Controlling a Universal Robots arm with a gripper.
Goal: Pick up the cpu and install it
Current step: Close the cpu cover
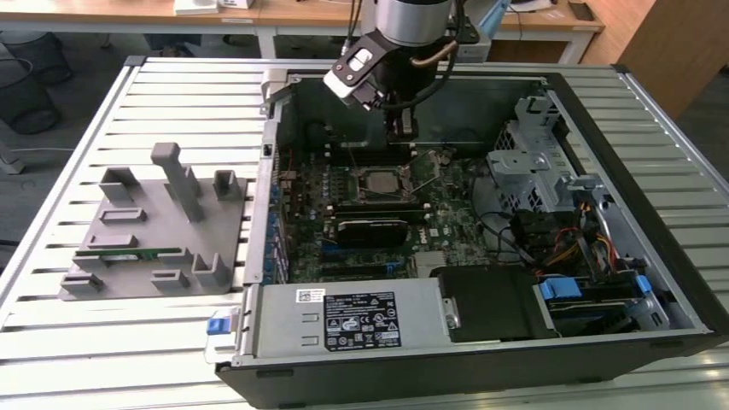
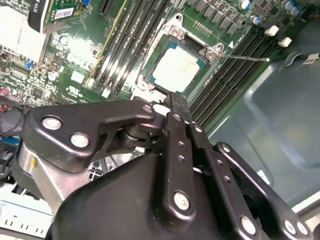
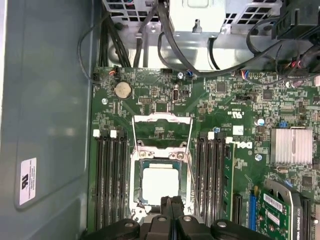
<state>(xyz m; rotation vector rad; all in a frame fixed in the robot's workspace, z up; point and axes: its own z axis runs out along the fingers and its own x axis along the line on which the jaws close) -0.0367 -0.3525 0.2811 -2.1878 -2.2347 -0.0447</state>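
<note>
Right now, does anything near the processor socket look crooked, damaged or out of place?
Nothing looks damaged. The cpu lies flat and square in its socket. Only the metal hold-down frame stands open, so the cpu is not clamped. The pincer, shut, hangs by the cpu's edge.

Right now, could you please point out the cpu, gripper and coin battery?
cpu (image 3: pixel 160 184): first wrist view, top plate's middle.
gripper (image 3: pixel 171 199): first wrist view, between fingertips.
coin battery (image 3: pixel 122 89): first wrist view, centre.

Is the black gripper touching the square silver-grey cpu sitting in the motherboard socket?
Apart. In the exterior view the gripper hangs above the cpu, with a stretch of green board showing between its tip and the cpu.
</note>
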